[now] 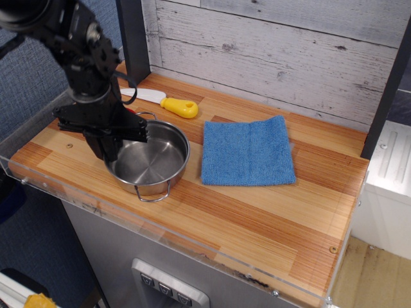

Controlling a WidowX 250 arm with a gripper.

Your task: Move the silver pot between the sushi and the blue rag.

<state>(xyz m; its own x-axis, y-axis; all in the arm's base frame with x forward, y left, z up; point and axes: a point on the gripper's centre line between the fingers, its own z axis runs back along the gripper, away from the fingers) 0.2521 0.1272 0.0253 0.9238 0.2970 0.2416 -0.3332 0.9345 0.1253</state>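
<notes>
Only the one overhead-angled view is given, and it looks down on a wooden surface (257,212) backed by whitewashed planks. Near its left end sits the silver pot (151,162), upright, its base apparently resting on the wood, one wire loop handle pointing toward the front edge and the other toward the back. Just to its right, close but seemingly not touching, lies the blue rag (247,152), flat with a crease down its middle. The black arm comes down over the pot's left side, and the pincer (108,142) sits at the left rim; whether its fingers are clamped on that rim or have let go cannot be told, since the arm's body hides the tips. Gripping a shallow pot by the rim would make sense, as the thin handles offer little to hold. Of the sushi only a small sliver of red (130,110) shows behind the arm, just left of the pot's back handle, so I take it to be there, largely hidden. Behind the pot a white knife with a yellow handle (162,101) lies clear of everything. Judged from this layout, the pot stands in the gap between sushi and rag, so the placing looks essentially done, with release and retreat remaining.
</notes>
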